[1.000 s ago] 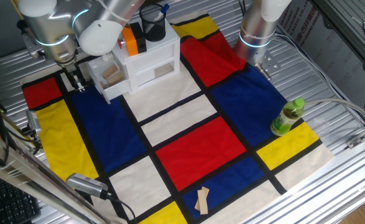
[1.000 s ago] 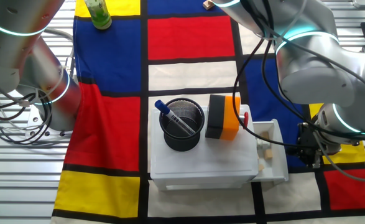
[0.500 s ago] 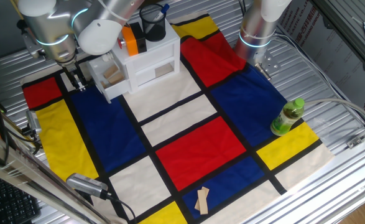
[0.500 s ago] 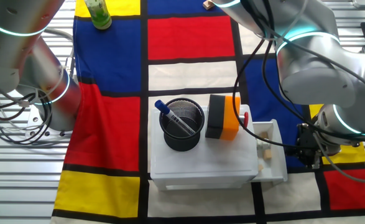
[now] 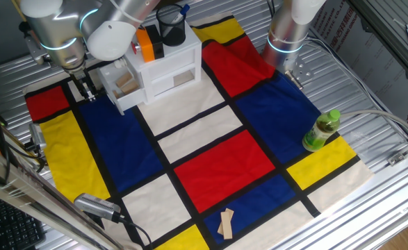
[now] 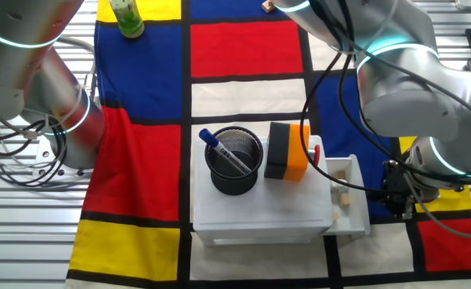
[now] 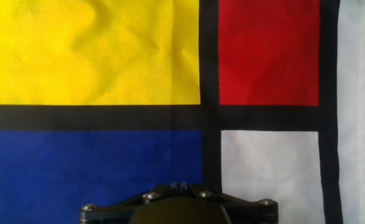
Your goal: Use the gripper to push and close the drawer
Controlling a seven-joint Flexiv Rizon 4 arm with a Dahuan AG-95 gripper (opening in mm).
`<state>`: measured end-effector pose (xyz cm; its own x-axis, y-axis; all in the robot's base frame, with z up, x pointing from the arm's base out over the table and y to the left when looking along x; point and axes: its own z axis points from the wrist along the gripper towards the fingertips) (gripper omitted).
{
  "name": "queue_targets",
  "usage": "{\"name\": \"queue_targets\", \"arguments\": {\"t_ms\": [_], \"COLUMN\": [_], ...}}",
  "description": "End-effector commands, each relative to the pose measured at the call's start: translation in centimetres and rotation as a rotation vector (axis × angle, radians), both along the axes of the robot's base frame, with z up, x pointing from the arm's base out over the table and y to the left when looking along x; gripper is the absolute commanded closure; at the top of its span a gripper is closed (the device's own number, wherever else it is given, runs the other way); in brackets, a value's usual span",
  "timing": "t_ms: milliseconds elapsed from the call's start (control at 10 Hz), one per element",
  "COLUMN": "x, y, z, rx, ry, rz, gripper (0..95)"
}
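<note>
The white drawer (image 5: 115, 96) stands pulled out of the left side of the white mini cabinet (image 5: 169, 59), with tan wooden pieces (image 5: 126, 83) inside. In the other fixed view the drawer (image 6: 362, 210) juts out to the right of the cabinet (image 6: 259, 209). My black gripper (image 5: 85, 90) hangs just outside the drawer's outer end, low over the cloth, and shows in the other fixed view (image 6: 395, 201) right beside the drawer's end wall. In the hand view the gripper (image 7: 178, 185) has its fingertips together and empty, over blue, yellow, red and white cloth squares.
A black mesh cup with a pen (image 5: 170, 28) and an orange-and-black object (image 5: 147, 43) stand on the cabinet. The second silver arm (image 5: 290, 28) stands at the back right. A green bottle (image 5: 322, 130) and loose wooden pieces (image 5: 225, 223) lie on the checkered cloth, and a silver camera is mounted above it.
In the other fixed view the drawer and gripper have crept very slightly toward the cabinet; otherwise nothing has visibly changed.
</note>
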<state>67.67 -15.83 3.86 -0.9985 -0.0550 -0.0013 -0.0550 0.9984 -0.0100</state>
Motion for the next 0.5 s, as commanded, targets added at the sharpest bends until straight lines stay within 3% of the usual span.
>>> {"name": "queue_targets", "arguments": {"t_ms": [100, 500], "x": [-0.05, 0.05], "y": [-0.03, 0.08], "z": [0.00, 0.10], "rx": [0.000, 0.001], "ry": [-0.001, -0.003], "rz": [0.002, 0.006], "gripper": [95.0, 95.0]}}
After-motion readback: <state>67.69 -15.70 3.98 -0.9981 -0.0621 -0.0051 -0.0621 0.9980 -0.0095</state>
